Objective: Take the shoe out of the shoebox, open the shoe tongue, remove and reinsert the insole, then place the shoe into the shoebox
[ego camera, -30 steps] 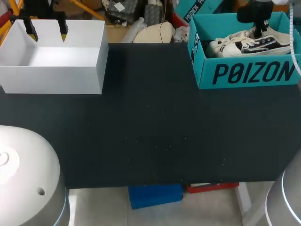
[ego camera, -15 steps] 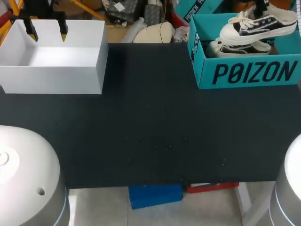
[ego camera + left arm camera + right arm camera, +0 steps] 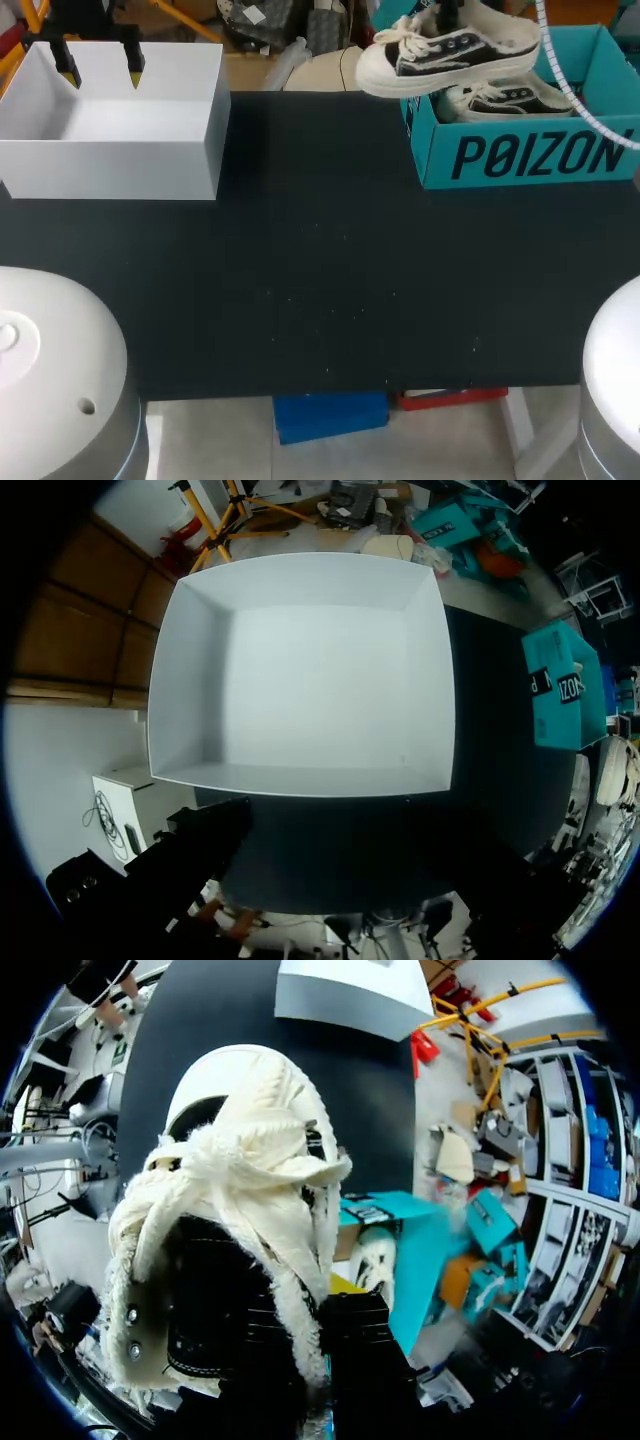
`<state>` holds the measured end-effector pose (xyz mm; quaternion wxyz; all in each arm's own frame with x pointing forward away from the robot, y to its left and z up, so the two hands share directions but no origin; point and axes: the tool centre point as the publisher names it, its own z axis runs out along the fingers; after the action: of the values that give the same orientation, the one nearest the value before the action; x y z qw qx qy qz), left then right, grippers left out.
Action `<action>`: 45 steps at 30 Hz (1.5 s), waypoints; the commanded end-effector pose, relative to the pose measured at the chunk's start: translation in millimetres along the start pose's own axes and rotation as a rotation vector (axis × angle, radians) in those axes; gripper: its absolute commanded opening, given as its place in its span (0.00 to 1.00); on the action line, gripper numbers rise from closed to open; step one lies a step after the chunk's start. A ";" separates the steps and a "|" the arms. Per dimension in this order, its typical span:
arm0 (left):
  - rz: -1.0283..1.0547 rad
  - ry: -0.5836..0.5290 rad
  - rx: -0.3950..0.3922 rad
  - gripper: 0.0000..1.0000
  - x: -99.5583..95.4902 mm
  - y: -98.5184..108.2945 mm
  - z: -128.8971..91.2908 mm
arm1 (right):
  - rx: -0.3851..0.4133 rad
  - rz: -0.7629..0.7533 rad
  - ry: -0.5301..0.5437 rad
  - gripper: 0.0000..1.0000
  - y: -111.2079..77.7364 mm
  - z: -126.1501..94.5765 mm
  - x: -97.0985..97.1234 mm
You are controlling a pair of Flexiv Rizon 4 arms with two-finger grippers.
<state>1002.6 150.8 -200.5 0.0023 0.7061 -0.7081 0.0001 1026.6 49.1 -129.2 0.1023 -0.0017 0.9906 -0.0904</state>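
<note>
**Shoe lifted above its box.** The shoe (image 3: 450, 52) (black upper, white laces, cream fleece lining, pale sole) is being held in the air by the right arm's fingers (image 3: 352, 1345). These are being pressed closed on the fleece edge of its opening. In the right wrist view one yellow tip is being shown just outside that edge, while the other is being hidden by the shoe. From the head view the sole is being carried roughly level. The toe is being pointed past the left wall of the teal shoebox (image 3: 520, 155), and the heel is being held over the box. A second shoe (image 3: 500, 98) is lying inside the shoebox, which is standing at the far right of the dark surface (image 3: 320, 280). At the far left, the left arm's fingers (image 3: 135, 68) are being held wide apart above the open white box (image 3: 110, 150) — nothing is being gripped.
</note>
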 end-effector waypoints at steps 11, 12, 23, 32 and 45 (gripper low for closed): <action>-0.002 -0.002 -0.001 1.00 0.5 0.7 -0.6 | 0.058 0.007 0.021 0.00 159.3 27.2 87.9; -0.002 -0.002 -0.001 1.00 0.5 0.7 -0.6 | 0.071 -0.005 0.022 0.00 166.3 34.1 93.0; -0.002 -0.002 -0.001 1.00 0.5 0.7 -0.6 | 0.042 0.058 0.050 0.00 195.1 113.3 129.7; -0.002 -0.002 -0.001 1.00 0.5 0.7 -0.6 | 0.006 0.109 0.015 0.00 197.2 163.8 149.7; -0.002 -0.002 -0.001 1.00 0.5 0.7 -0.6 | -0.131 0.073 0.001 0.00 203.7 191.2 170.8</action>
<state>1002.5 150.8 -200.5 0.0023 0.7061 -0.7081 0.0001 902.4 217.6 -384.5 0.1085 0.0343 0.9924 -0.0475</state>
